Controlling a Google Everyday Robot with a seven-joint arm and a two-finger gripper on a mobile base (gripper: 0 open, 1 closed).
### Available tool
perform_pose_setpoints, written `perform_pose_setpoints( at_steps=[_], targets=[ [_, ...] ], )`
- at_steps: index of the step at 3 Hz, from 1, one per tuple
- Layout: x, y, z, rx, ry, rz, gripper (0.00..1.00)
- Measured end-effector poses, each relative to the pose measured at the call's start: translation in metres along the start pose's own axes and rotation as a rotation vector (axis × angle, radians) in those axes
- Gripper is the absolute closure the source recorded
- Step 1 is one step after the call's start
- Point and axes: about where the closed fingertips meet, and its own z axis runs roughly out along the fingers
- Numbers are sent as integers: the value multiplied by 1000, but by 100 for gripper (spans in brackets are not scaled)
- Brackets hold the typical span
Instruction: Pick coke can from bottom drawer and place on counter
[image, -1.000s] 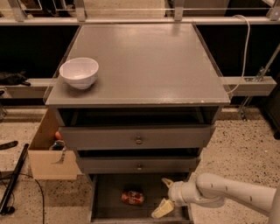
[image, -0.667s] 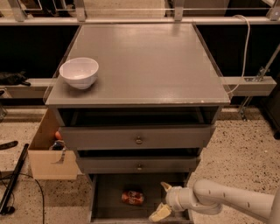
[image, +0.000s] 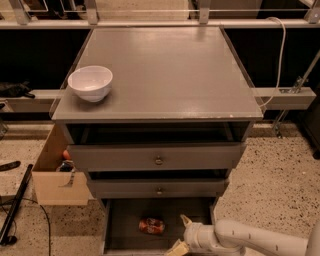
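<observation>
**Coke can in bottom drawer; gripper alongside, fingers apart**

At lower right, the gripper (image: 178, 233) sits over the open bottom drawer (image: 122, 227), its fingers spread and holding nothing. The coke can (image: 151, 225) lies on its side on the drawer floor, just left of the gripper. Higher up, the counter (image: 170, 65) carries a white bowl (image: 90, 82) at its front left.

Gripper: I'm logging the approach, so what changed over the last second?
The gripper, fingers open, slid slightly toward the picture's left and lower edge over the bottom drawer, nearer the coke can. Nothing was grasped. The coke can, white bowl and upper drawers stayed put.
</observation>
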Motion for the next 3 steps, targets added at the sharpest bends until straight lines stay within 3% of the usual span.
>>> perform_pose_setpoints(
  at_steps=[1,2,3],
  targets=[
    [-31,-36,42,1,-4,-63,0],
    [-31,-37,45,8,0,-71,0],
    [-26,-49,69,2,18,-81,0]
  ],
)
